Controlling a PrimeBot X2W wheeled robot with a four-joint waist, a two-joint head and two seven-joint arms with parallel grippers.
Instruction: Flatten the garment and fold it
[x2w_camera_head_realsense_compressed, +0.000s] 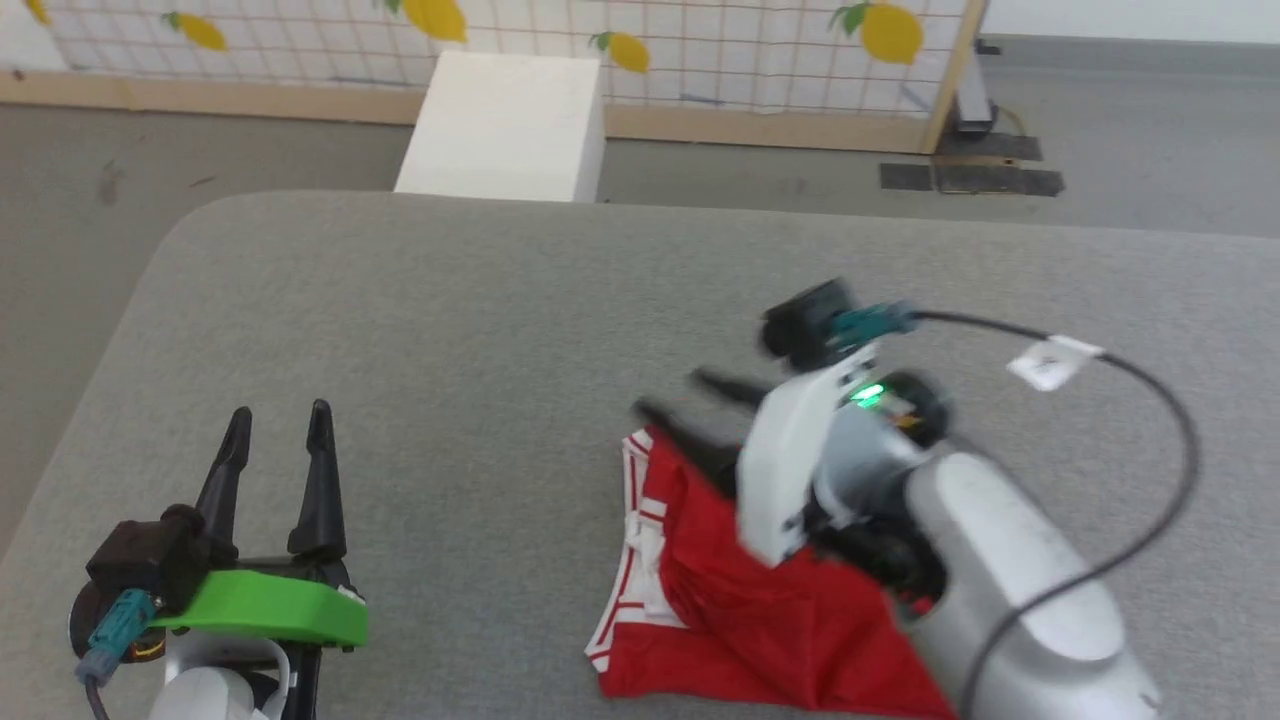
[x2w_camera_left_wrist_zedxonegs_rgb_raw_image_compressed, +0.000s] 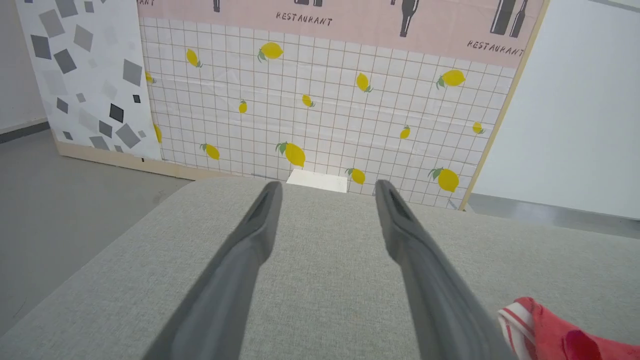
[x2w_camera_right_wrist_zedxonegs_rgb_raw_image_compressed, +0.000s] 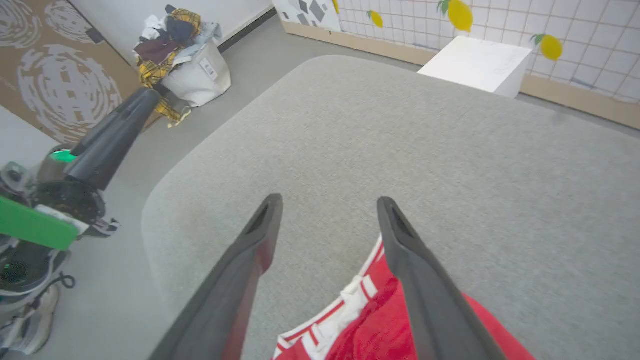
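The garment (x2w_camera_head_realsense_compressed: 760, 610), a red jersey with white, red-striped trim, lies bunched on the grey table (x2w_camera_head_realsense_compressed: 500, 330) at the near right; its lettering is hidden. My right gripper (x2w_camera_head_realsense_compressed: 675, 395) hangs open well above the jersey's far-left corner, fingers apart with nothing between them; the right wrist view shows the jersey (x2w_camera_right_wrist_zedxonegs_rgb_raw_image_compressed: 370, 325) under my right gripper (x2w_camera_right_wrist_zedxonegs_rgb_raw_image_compressed: 327, 202). My left gripper (x2w_camera_head_realsense_compressed: 280, 415) stands open at the near left, well apart from the cloth. In the left wrist view my left gripper (x2w_camera_left_wrist_zedxonegs_rgb_raw_image_compressed: 327, 187) is open over bare table, with a corner of the jersey (x2w_camera_left_wrist_zedxonegs_rgb_raw_image_compressed: 540, 325) at the lower right.
A white box (x2w_camera_head_realsense_compressed: 505, 125) stands on the floor beyond the table's far edge, before a lemon-print panel (x2w_camera_head_realsense_compressed: 700, 50). A bag of clothes (x2w_camera_right_wrist_zedxonegs_rgb_raw_image_compressed: 185, 60) sits on the floor off the table's left side. A black cable (x2w_camera_head_realsense_compressed: 1150, 380) loops over the right arm.
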